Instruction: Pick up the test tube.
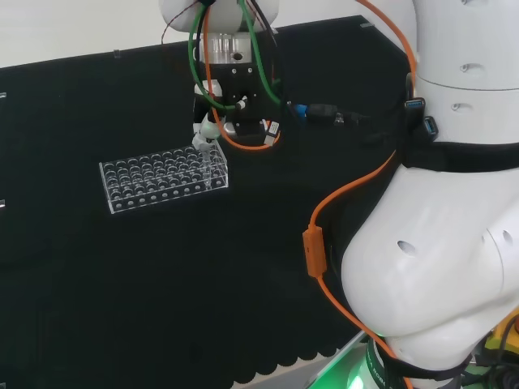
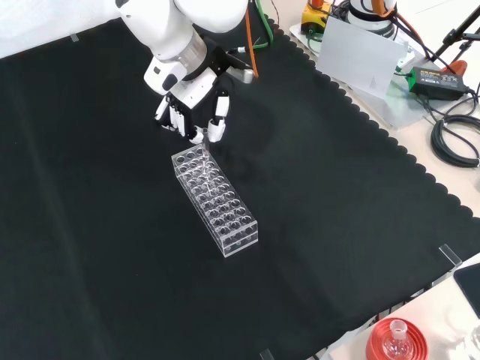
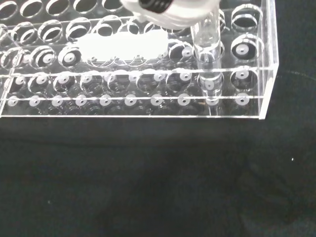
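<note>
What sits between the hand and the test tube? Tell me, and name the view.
Nothing. In the wrist view the hand is right at the top of the test tube, which stands upright in the clear rack; no gap shows between them.

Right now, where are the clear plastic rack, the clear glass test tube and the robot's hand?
Clear plastic rack (image 2: 225,214): front view, middle of its top plate.
Clear glass test tube (image 3: 207,54): wrist view, its wall.
Black and white hand (image 2: 196,105): front view, its palm.

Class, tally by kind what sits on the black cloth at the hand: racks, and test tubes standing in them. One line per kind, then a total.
Rack: 1
Test tube: 1, upright near one end of the rack, under the hand
Total: 2
</note>
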Motion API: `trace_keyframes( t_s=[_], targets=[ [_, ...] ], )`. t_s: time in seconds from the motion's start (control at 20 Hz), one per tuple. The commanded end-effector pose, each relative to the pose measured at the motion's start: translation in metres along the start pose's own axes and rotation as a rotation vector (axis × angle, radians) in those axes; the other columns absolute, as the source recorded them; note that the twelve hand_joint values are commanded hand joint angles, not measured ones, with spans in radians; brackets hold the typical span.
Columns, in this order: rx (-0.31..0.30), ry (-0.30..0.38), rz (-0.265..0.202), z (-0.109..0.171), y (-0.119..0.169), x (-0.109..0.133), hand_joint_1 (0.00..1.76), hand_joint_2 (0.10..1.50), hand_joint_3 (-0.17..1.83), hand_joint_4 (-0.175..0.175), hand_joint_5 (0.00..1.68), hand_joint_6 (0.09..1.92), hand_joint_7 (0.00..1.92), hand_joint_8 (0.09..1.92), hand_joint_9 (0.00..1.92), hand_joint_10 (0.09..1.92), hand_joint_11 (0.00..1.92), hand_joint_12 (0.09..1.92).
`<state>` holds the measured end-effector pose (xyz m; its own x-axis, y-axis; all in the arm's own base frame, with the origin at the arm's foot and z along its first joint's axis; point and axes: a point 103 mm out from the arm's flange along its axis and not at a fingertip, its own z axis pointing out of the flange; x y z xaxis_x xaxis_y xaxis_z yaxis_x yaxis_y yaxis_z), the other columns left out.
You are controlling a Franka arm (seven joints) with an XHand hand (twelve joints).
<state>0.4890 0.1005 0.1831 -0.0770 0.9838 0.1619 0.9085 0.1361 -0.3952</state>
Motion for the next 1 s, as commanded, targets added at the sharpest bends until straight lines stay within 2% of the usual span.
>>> trace_keyframes(
  t_s=[0.05,0.3,0.45,0.75,0.9,1.0],
  targets=[
    [-0.022,-0.039,-0.005,-0.003,0.004,0.004,1.29,1.04,0.01,-0.175,1.11,0.79,1.16,0.77,1.02,0.64,0.34,1.45],
    [-0.058,-0.059,-0.004,-0.006,0.005,0.008,1.30,1.01,-0.01,-0.175,1.19,0.65,1.24,0.64,1.12,0.60,0.42,1.40],
    [-0.071,-0.064,-0.005,-0.008,0.005,0.010,1.39,1.01,-0.01,-0.175,1.17,0.68,1.23,0.68,1.16,0.67,0.45,1.39],
    [-0.093,-0.071,-0.008,-0.014,0.004,0.010,1.41,1.00,0.00,-0.175,1.16,0.69,1.23,0.70,1.17,0.69,0.46,1.38],
    [-0.098,-0.077,-0.009,-0.015,0.004,0.011,1.41,1.00,0.00,-0.175,1.17,0.67,1.31,0.71,1.15,0.55,0.47,1.37],
    [-0.099,-0.079,-0.009,-0.016,0.003,0.011,1.41,1.00,0.00,-0.175,1.18,0.66,1.32,0.71,1.15,0.52,0.47,1.37]
  ],
)
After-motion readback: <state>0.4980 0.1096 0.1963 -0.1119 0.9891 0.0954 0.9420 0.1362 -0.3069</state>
